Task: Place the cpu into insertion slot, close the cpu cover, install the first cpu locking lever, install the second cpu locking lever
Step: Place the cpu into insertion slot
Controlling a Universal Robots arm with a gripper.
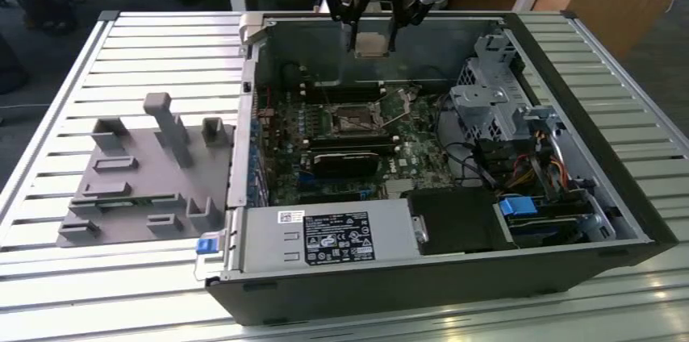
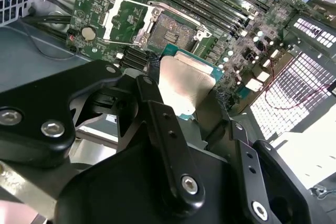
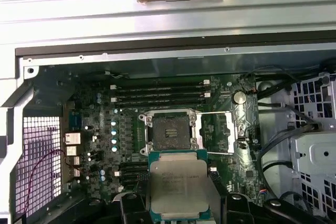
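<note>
Pincer (image 1: 372,39) around cpu (image 3: 177,184); cpu cover (image 3: 236,127) open

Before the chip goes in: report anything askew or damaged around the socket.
Nothing stands out. The gripper holds the cpu clear of the socket, which sits bare, with the cover swung open beside it.

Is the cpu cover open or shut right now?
Open: the cpu cover lies flipped beside the bare socket, cpu held in the claw.
</note>
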